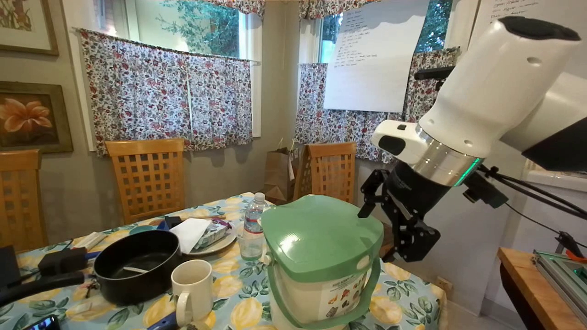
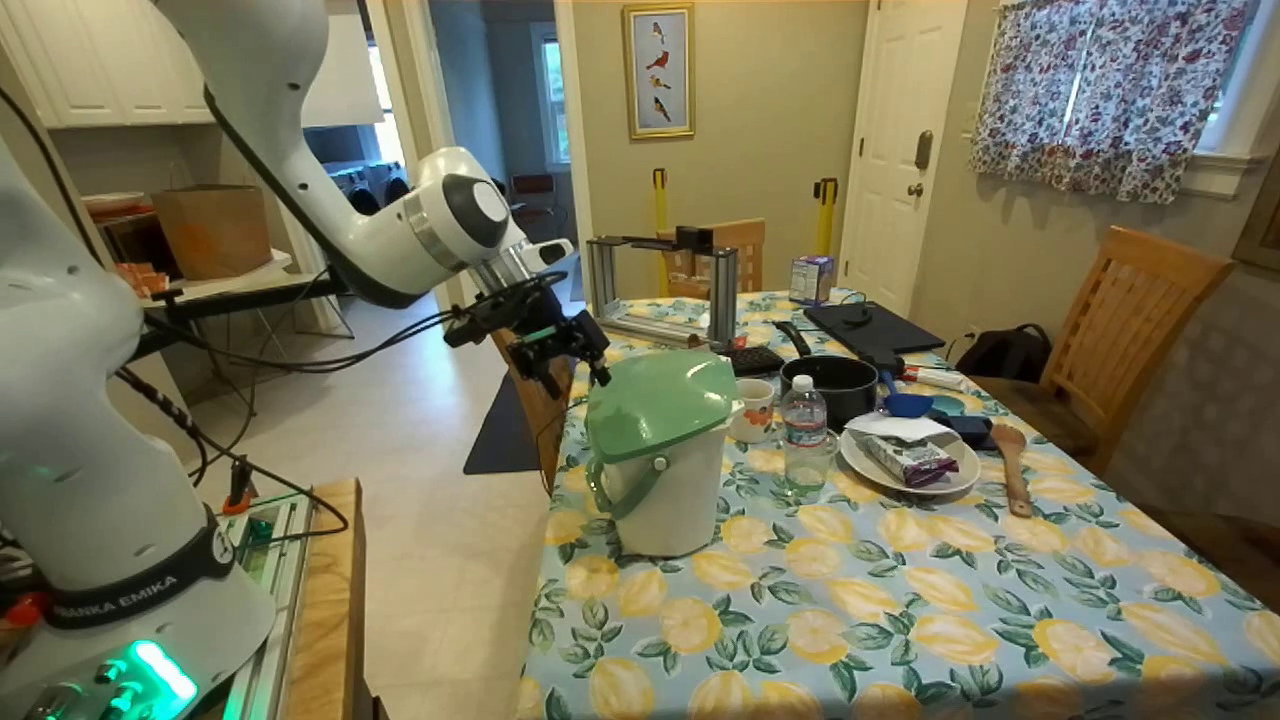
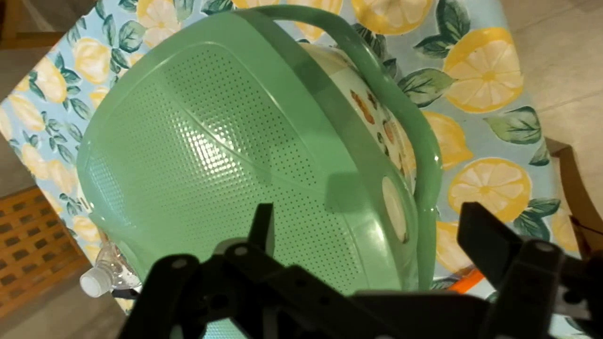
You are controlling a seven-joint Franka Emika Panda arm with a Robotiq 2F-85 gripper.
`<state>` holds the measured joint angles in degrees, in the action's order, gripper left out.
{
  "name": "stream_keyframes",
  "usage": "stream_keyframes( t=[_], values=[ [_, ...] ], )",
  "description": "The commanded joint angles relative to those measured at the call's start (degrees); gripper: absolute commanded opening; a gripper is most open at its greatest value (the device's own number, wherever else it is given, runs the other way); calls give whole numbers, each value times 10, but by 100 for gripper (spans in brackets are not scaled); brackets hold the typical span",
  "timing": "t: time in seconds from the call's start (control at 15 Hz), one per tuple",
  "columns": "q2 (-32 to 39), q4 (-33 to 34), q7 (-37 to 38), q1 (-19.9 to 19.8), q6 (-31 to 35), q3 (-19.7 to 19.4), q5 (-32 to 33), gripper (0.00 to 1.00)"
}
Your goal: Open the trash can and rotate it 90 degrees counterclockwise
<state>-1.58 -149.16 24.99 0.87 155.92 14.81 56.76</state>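
Note:
The trash can [image 1: 293,293] is a cream-white bin standing upright on the table, its pale green lid [image 1: 316,229] shut. It also shows in an exterior view [image 2: 672,505]. Its green carrying handle [image 1: 373,284] hangs down on the labelled side. My gripper [image 1: 376,234] is open and empty at the lid's edge on that side; in an exterior view the gripper [image 2: 577,380] is at the same edge. In the wrist view the gripper's fingers [image 3: 369,209] are wide apart, one over the lid [image 3: 212,165], one beyond the rim and handle [image 3: 426,188]. Contact is unclear.
A water bottle [image 2: 804,440] and mug [image 2: 752,408] stand close to the trash can. A black pan [image 1: 137,266], a plate with packets [image 2: 960,470], a wooden spatula [image 2: 1012,470] and a metal frame [image 2: 722,300] are also on the table.

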Motion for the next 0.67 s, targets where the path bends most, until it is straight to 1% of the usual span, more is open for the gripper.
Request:
stream_keyframes(
  t=[0.0, 0.13, 0.2, 0.47, 0.53, 0.6],
  values=[
    [31, 24, 116, -1, 6, 3, 132, 100],
    [46, 30, 165, 5, -3, 4, 168, 100],
    [22, 13, 117, 2, 0, 1, 126, 100],
    [26, 13, 124, 2, 0, 1, 130, 100],
    [7, 15, 193, -5, -6, -7, 184, 100],
    [0, 13, 232, -10, -7, -13, 204, 100]
  ],
)
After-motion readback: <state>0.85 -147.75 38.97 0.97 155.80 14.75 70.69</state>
